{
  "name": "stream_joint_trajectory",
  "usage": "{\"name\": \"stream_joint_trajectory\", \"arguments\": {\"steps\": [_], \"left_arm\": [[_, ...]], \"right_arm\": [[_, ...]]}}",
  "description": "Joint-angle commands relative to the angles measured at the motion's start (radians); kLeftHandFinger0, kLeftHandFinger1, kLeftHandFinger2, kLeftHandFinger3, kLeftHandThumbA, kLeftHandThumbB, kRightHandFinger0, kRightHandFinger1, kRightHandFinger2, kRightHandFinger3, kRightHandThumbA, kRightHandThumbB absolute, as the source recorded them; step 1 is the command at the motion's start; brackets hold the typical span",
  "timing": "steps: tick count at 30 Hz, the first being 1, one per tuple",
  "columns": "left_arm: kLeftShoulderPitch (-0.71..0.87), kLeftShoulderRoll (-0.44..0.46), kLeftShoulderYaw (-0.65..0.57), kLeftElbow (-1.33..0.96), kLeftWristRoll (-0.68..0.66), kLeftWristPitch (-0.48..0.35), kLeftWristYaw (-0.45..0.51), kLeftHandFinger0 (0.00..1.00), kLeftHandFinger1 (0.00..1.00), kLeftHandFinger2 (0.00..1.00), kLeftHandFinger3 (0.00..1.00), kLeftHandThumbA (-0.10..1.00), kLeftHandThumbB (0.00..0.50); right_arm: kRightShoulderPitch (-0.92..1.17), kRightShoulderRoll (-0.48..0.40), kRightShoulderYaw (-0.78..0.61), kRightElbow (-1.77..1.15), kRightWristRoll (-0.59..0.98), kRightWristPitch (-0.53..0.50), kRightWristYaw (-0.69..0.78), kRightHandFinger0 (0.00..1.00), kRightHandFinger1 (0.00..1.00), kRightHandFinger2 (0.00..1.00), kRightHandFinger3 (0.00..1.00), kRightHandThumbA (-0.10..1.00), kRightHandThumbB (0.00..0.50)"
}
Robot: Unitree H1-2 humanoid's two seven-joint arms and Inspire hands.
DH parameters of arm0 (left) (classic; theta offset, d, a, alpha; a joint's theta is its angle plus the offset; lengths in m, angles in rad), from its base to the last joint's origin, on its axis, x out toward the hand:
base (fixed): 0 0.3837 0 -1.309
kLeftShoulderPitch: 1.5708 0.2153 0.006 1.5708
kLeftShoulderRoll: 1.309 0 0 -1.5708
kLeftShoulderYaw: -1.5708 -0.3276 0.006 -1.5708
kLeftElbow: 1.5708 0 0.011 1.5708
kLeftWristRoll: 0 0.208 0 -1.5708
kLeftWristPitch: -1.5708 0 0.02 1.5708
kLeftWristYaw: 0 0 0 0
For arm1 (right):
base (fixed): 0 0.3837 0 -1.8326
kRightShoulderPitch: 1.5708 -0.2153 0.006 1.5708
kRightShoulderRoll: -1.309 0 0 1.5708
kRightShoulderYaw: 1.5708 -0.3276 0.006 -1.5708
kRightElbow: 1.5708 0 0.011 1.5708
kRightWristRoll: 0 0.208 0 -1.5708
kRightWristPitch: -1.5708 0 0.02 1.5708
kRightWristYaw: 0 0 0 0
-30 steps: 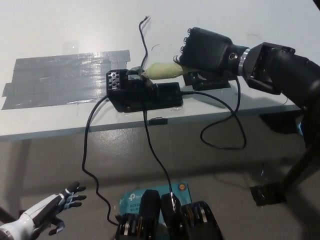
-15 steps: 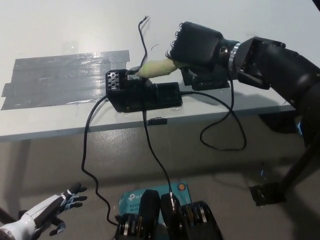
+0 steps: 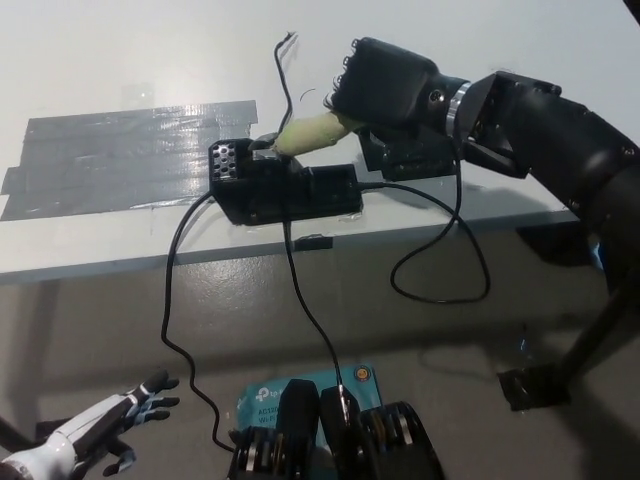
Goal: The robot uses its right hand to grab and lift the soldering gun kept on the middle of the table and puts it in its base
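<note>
up on the table [image 3: 120,60], the black right hand [image 3: 385,85] is wrapped around the rear of the soldering gun [image 3: 312,132], fingers closed on it so that only the pale yellowish handle sticks out to the left of the hand. the gun lies tilted, its far end in the hand a little higher, its tip end pointing left and down into the holder part of the base [image 3: 285,187], where the tip itself is hidden among dark parts, so whether it is fully seated cannot be told. the base is a black unit near the table's near edge, with a small perforated block [image 3: 228,160] at its left end. just left of the base a patch of grey tape [image 3: 120,155] is stuck flat across the tabletop. a thin black wire [image 3: 283,75] runs from the base area toward the far side of the table. several black cables [image 3: 175,300] drop from the base over the near edge and hang down toward the floor, one making a loop under the right arm. the white left hand [image 3: 95,435] rests low at the near left, well apart from the table, fingers spread and holding nothing. a teal box [image 3: 262,398] lies on the floor below.
</note>
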Motion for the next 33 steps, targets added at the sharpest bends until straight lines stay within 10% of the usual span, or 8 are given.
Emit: {"name": "stream_joint_trajectory", "arguments": {"steps": [1, 8, 10, 11, 12, 15, 20, 33], "left_arm": [[-0.006, 0.014, -0.004, -0.03, 0.004, 0.013, -0.005, 0.98, 0.98, 1.0, 1.0, 1.0, 0.422], [-0.005, 0.018, -0.016, -0.028, 0.0, 0.013, -0.008, 0.95, 0.96, 1.0, 1.0, 1.0, 0.423], [-0.005, 0.019, -0.017, -0.03, 0.002, 0.013, -0.009, 0.94, 0.95, 1.0, 1.0, 1.0, 0.42], [-0.005, 0.02, -0.017, -0.031, 0.002, 0.013, -0.009, 0.92, 0.94, 1.0, 1.0, 1.0, 0.422], [-0.005, 0.021, -0.018, -0.031, 0.0, 0.013, -0.01, 0.92, 0.93, 1.0, 1.0, 1.0, 0.422], [-0.006, 0.025, -0.018, -0.025, 0.001, 0.013, -0.011, 0.93, 0.94, 1.0, 1.0, 1.0, 0.422], [-0.005, 0.029, -0.023, -0.022, 0.006, 0.013, -0.012, 0.97, 0.96, 1.0, 1.0, 1.0, 0.445], [0.002, 0.037, -0.03, -0.024, 0.019, 0.013, -0.01, 0.97, 0.98, 1.0, 1.0, 1.0, 0.47]], "right_arm": [[-0.039, 0.048, -0.039, -0.024, 0.015, 0.009, 0.005, 0.0, 0.0, 0.2, 0.42, 0.02, 0.193], [-0.021, 0.095, -0.087, -0.087, 0.017, 0.099, 0.069, 0.0, 0.01, 0.33, 0.35, -0.1, 0.214], [-0.019, 0.101, -0.115, -0.108, 0.046, 0.109, 0.156, 0.07, 0.17, 0.58, 0.7, -0.06, 0.139], [-0.019, 0.104, -0.122, -0.124, 0.051, 0.14, 0.233, 0.28, 0.49, 0.9, 1.0, 0.02, 0.129], [-0.015, 0.106, -0.138, -0.149, 0.062, 0.166, 0.312, 0.42, 0.55, 0.85, 1.0, 0.04, 0.118], [0.011, 0.107, -0.152, -0.227, 0.047, 0.257, 0.483, 1.0, 1.0, 1.0, 1.0, 0.26, 0.49], [0.026, 0.119, -0.142, -0.274, 0.006, 0.343, 0.652, 1.0, 1.0, 1.0, 1.0, 0.49, 0.5], [0.066, 0.115, -0.141, -0.39, -0.047, 0.421, 0.822, 1.0, 1.0, 1.0, 1.0, 0.66, 0.5]]}}
